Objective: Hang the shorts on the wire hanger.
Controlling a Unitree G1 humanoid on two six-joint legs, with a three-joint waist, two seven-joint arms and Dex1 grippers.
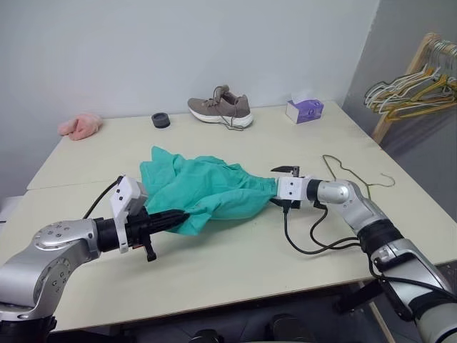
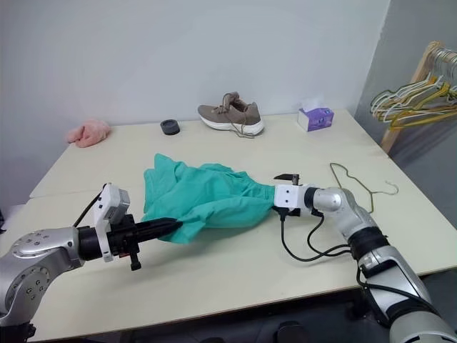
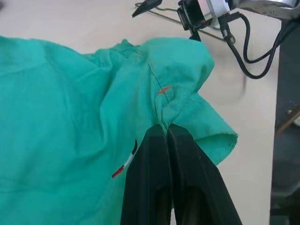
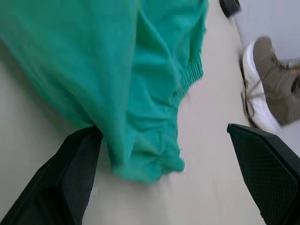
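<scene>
Just one shorts (image 1: 207, 187), one wire hanger (image 1: 355, 174)

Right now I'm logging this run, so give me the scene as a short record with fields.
shorts: teal, bunched on the table
left gripper: shut on shorts
right gripper: open, at the waistband end
wire hanger: flat on table beside the right arm
also on table: shoe, tissue box, pink cloth

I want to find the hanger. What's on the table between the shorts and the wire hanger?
The right pincer, open, sits at the edge of the shorts; the wire hanger lies just beyond that arm on the table, seen in the left eye view.
</scene>
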